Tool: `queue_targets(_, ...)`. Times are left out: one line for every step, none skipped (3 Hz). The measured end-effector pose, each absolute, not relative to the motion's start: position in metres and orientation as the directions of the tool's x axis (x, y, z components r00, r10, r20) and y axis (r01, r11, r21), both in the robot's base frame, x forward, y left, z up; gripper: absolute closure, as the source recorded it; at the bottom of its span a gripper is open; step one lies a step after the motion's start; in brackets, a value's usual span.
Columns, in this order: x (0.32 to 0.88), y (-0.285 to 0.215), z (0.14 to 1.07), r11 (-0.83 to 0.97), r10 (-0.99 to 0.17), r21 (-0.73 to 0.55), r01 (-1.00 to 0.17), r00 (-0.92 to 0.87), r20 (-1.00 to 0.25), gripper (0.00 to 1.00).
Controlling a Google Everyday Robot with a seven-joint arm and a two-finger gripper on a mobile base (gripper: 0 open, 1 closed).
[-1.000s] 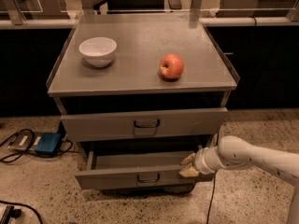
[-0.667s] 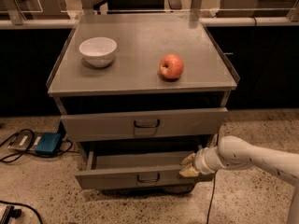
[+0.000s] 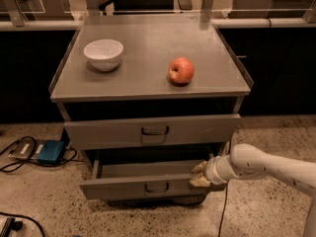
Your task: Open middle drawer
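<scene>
Jaws are open; the pale two-finger gripper (image 3: pixel 199 175) sits at the right front corner of the pulled-out grey metal middle drawer (image 3: pixel 143 186).

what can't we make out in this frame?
- Rear of the middle drawer tray: camera view, hidden under the upper drawer front.
- Anything beneath the middle drawer: hidden by its pulled-out front, in shadow.
- Gripper at the drawer's right front corner: whether it touches the drawer is too dim to tell.
- Arm: cut off by the right edge.
</scene>
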State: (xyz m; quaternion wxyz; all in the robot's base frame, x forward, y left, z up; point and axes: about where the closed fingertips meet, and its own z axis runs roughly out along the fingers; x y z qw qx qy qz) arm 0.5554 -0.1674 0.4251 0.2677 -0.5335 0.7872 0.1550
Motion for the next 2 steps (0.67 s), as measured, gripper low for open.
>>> queue_targets(0.5554,-0.1674,0.4251,0.383,-0.757,-0.042,-0.923,-0.287,-0.587,0.04)
queue_targets(0.5554,-0.1674,0.4251,0.383,-0.757,-0.041,-0.923,-0.287,-0.587,0.0)
